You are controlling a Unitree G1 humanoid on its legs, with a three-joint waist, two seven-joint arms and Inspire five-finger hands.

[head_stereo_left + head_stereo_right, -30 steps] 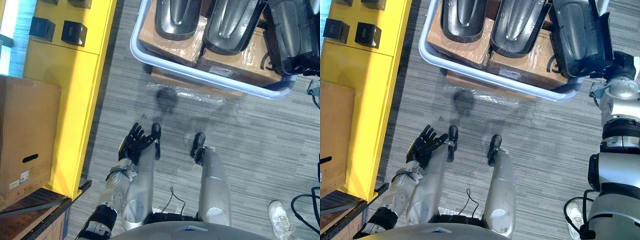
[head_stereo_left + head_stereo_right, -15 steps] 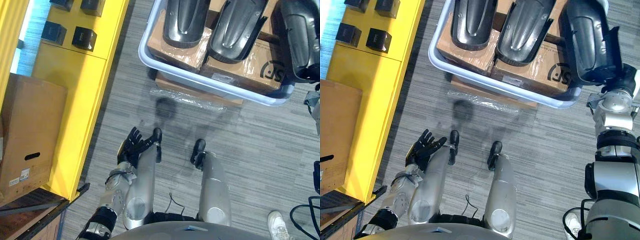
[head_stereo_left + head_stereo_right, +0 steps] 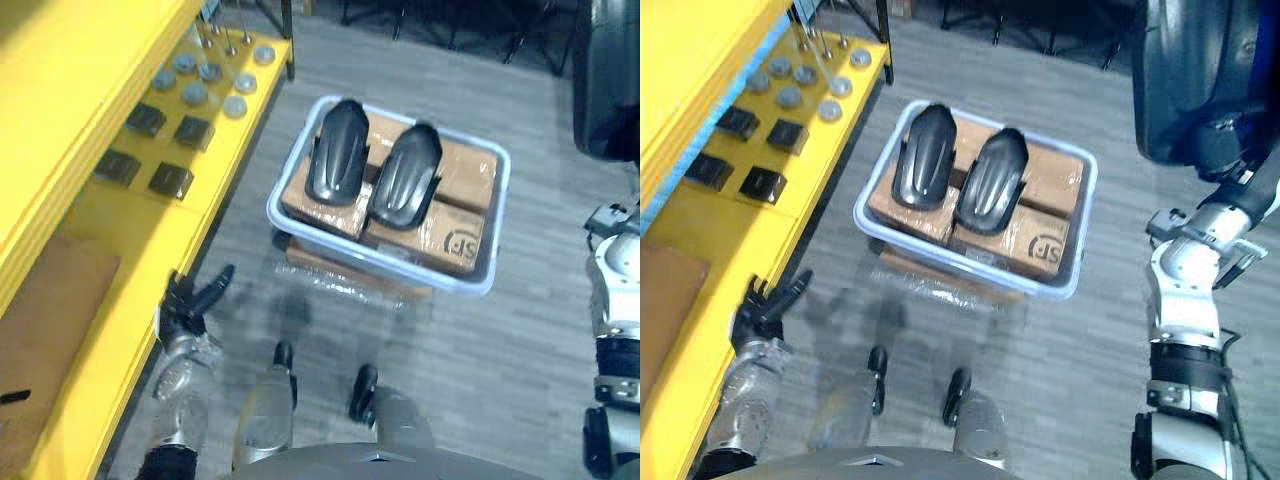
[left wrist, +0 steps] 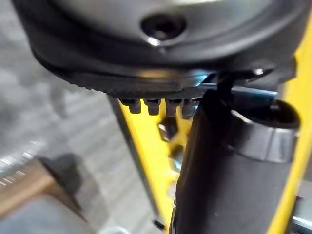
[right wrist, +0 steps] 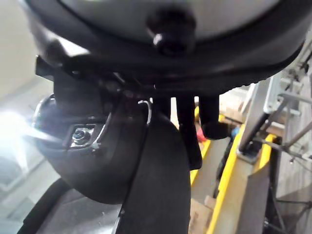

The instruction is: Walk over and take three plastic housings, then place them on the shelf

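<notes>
Right hand (image 5: 186,127) grips one housing (image 3: 1185,80) aloft; left hand (image 3: 188,302) hangs open beside the shelf (image 3: 125,232). Two more lie in the bin (image 3: 273,212). Next, I'd guess: turn left and set it on the shelf.

a parts workshop or stockroom. a long yellow shelf (image 3: 710,240) on the left carries small parts (image 3: 763,184). a floor bin (image 3: 272,208) holds cardboard boxes (image 3: 460,180) and moulded housings (image 3: 335,165).

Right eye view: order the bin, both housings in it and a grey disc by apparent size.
Largest: bin.
Next: left housing and right housing, which look alike, so unranked.
Smallest: grey disc.
</notes>
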